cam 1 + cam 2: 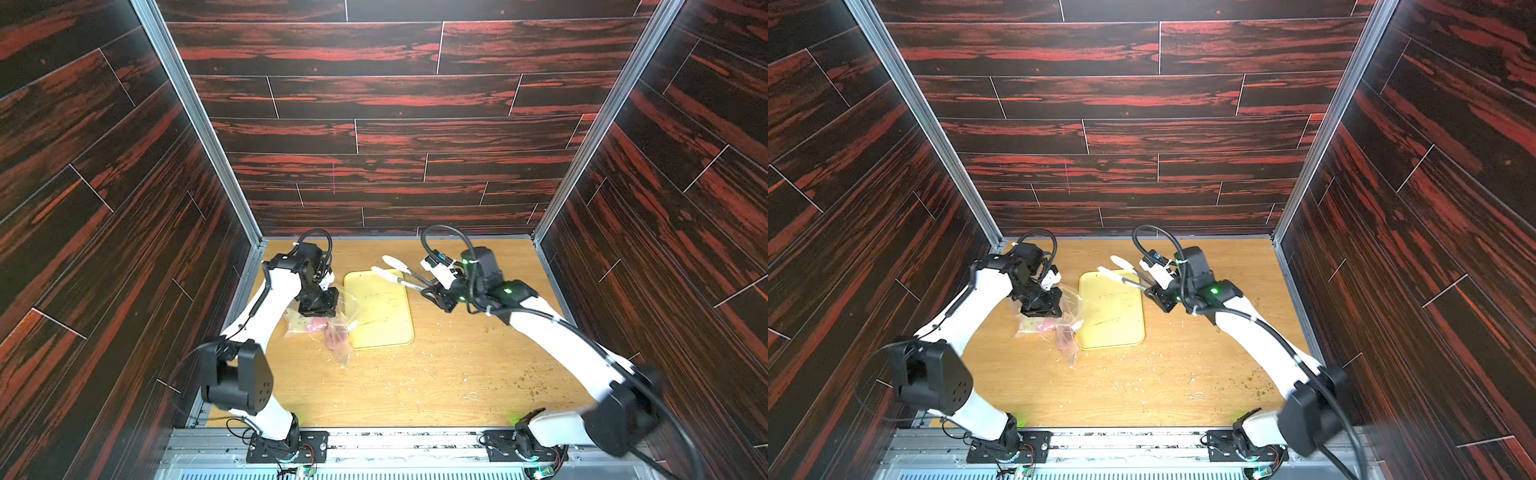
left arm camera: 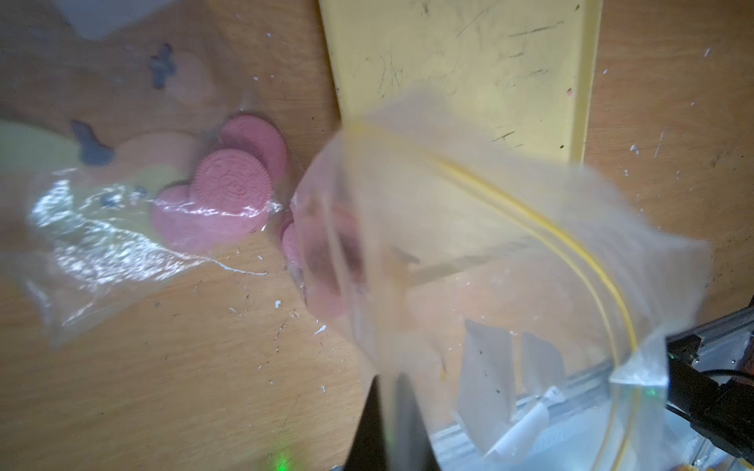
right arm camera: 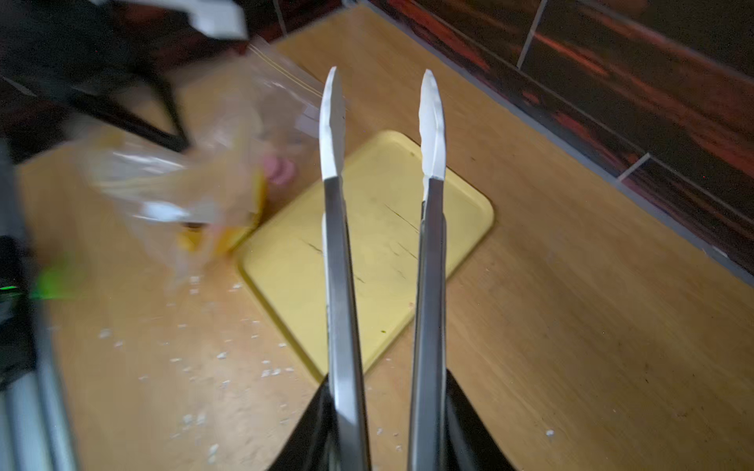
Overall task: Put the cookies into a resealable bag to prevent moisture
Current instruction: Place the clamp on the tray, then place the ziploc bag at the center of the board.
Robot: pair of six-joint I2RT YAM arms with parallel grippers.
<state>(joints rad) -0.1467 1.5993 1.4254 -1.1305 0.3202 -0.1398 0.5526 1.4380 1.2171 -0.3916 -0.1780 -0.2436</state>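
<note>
While left hand (image 1: pixel 318 311) clamps clear bag (image 2: pixel 489 244), right hand (image 1: pixel 438 297) grasps open tongs (image 3: pixel 340 285), pink cookies (image 2: pixel 232 183) bagged.

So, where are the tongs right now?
In both top views the right tool holds the tongs, their open, empty tips over the far edge of the yellow tray.

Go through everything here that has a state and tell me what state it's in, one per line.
left gripper: shut on the held bag's rim.
right gripper: shut on the tongs.
tongs: tips apart, nothing between them.
held bag: lifted, mouth open.
second bag: lying on the table, seal unclear.
cookies: the visible pink ones are inside bags.
yellow tray: flat, empty.
</note>
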